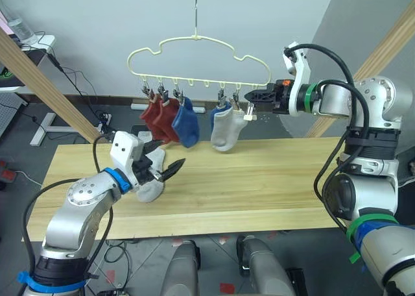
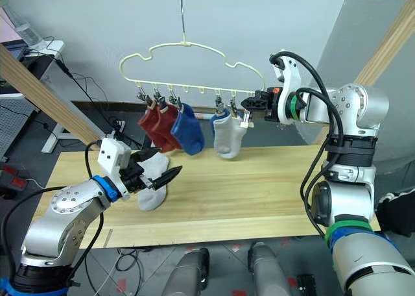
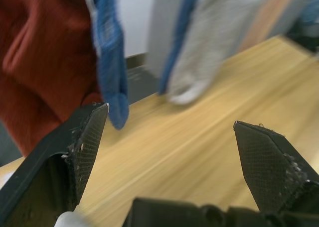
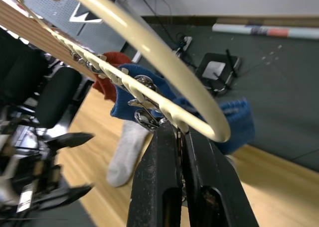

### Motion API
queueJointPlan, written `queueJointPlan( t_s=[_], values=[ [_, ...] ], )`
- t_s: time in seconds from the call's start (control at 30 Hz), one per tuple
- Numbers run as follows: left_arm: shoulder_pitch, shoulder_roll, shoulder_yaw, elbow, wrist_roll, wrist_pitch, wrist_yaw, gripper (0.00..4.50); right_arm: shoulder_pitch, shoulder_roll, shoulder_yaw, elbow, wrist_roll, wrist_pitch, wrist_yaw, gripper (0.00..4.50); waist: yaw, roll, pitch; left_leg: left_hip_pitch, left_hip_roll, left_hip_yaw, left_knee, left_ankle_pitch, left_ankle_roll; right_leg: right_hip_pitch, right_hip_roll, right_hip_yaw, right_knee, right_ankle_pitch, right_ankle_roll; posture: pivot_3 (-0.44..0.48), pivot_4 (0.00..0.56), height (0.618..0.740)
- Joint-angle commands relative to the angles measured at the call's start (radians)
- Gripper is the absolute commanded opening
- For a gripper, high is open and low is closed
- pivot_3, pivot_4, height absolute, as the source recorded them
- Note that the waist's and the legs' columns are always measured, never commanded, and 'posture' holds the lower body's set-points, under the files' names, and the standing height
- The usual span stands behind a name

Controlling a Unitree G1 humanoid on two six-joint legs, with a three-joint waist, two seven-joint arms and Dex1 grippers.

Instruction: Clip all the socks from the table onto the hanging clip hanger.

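The pale yellow clip hanger (image 1: 194,52) hangs over the table (image 1: 272,179). On its clips hang two rust red socks (image 1: 157,117), a blue sock (image 1: 185,124), a second blue sock (image 1: 216,114) and a light grey sock (image 1: 227,132). Another light grey sock (image 1: 150,187) lies on the table's left part. My left gripper (image 1: 167,156) is open well above the table, fingers wide apart in the left wrist view (image 3: 169,115). At the hanger's right end, my right gripper (image 1: 249,100) is shut on a metal clip, seen close in the right wrist view (image 4: 175,132).
Slanted wooden poles (image 1: 45,82) (image 1: 382,49) of a frame stand at both sides behind the table. Cables and a power strip (image 1: 104,121) lie on the floor behind. The table's front edge (image 1: 214,228) runs close below my arms.
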Motion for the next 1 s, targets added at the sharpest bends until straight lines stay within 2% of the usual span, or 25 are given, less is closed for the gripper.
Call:
queueJointPlan(
  t_s=[0.03, 0.23, 0.33, 0.43, 0.63, 0.8, 1.0],
  values=[
    [0.023, -0.004, 0.029, 0.113, 0.118, -0.116, 0.072, 4.5, -0.027, -0.009, -0.017, -0.029, 0.032, 0.01, -0.001, 0.03, -0.001, 0.0, 0.0, 0.0, 0.0, 0.0, 0.0, 0.0, 0.0, 0.0, 0.0, 0.0, 0.0, 0.0, 0.0, 0.014, 0.286, 0.74],
    [-0.031, -0.086, 0.068, 0.301, 0.155, -0.102, 0.208, 4.5, -0.014, 0.02, -0.029, -0.063, 0.039, 0.029, -0.028, 0.03, -0.001, 0.0, 0.0, -0.001, 0.001, 0.0, 0.0, 0.0, 0.0, -0.001, 0.0, 0.0, 0.0, 0.0, -0.001, 0.011, 0.287, 0.74],
    [-0.108, -0.113, 0.071, 0.413, 0.167, -0.058, 0.258, 4.5, -0.007, 0.032, -0.036, -0.08, 0.04, 0.047, -0.041, 0.03, 0.001, 0.0, 0.0, -0.001, 0.001, -0.001, 0.0, 0.0, 0.0, -0.001, -0.001, 0.0, 0.001, 0.0, -0.001, 0.009, 0.286, 0.74],
    [-0.172, -0.135, 0.089, 0.489, 0.128, 0.033, 0.265, 4.5, -0.007, 0.037, -0.044, -0.09, 0.042, 0.06, -0.049, 0.03, -0.001, 0.0, 0.0, -0.001, 0.0, -0.002, 0.001, 0.0, 0.0, -0.001, -0.001, -0.002, 0.002, 0.001, -0.001, 0.004, 0.283, 0.74],
    [-0.258, -0.163, 0.089, 0.616, 0.092, 0.109, 0.219, 4.5, -0.005, 0.05, -0.06, -0.102, 0.036, 0.07, -0.072, 0.03, -0.003, 0.0, 0.0, -0.001, 0.0, -0.001, 0.0, 0.0, 0.0, -0.001, -0.001, -0.004, 0.002, 0.002, -0.003, -0.004, 0.281, 0.74],
    [-0.291, -0.179, 0.101, 0.68, 0.097, 0.159, 0.255, 4.5, -0.002, 0.06, -0.073, -0.119, 0.038, 0.085, -0.087, 0.03, -0.004, 0.0, 0.0, -0.001, 0.0, -0.003, 0.0, 0.0, 0.0, -0.001, -0.001, -0.005, 0.002, 0.003, -0.003, -0.019, 0.282, 0.74],
    [-0.294, -0.195, 0.051, 0.721, 0.136, 0.172, 0.239, 4.5, 0.005, 0.063, -0.088, -0.13, 0.034, 0.096, -0.1, 0.03, -0.005, 0.0, 0.0, 0.0, 0.0, -0.002, 0.001, 0.0, 0.0, 0.0, -0.002, -0.004, 0.003, 0.003, -0.003, -0.026, 0.285, 0.74]
  ],
)
